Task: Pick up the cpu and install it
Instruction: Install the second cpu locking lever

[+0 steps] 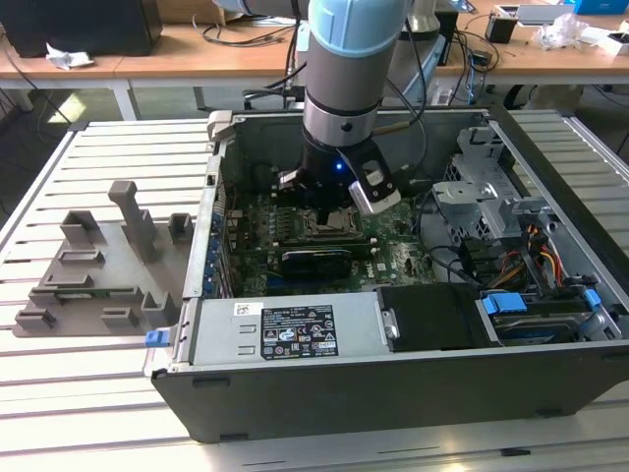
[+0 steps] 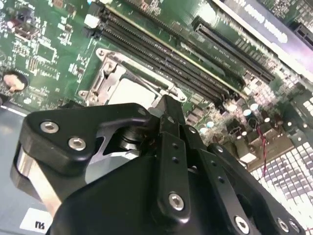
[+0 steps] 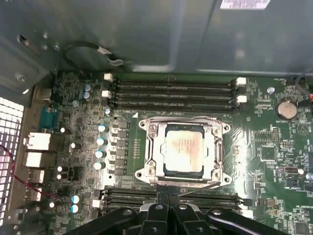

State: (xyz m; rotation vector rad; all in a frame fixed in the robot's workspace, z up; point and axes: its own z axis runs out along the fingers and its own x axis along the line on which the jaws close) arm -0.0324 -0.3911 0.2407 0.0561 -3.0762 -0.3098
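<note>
The cpu [image 3: 184, 148], a flat square chip with a pale metal top, lies seated inside the metal socket frame [image 3: 146, 149] on the green motherboard [image 3: 274, 161]. In the second wrist view the cpu [image 2: 131, 92] shows as a pale square just beyond the fingertips. My gripper [image 3: 167, 192] hovers right at the socket's edge, slightly above the board, shut with nothing between its fingers. Its black fingers [image 2: 171, 127] meet in one narrow tip. In the exterior view the gripper [image 1: 329, 209] reaches down into the open computer case, directly over the socket [image 1: 331, 229].
Memory slots [image 3: 171, 90] run along both sides of the socket. Case walls [image 1: 393, 383], a drive cage [image 1: 472, 197] and cables [image 1: 536, 261] crowd the exterior view's right. A grey plastic tray with upright blocks [image 1: 98, 265] lies on the slatted table at the exterior view's left.
</note>
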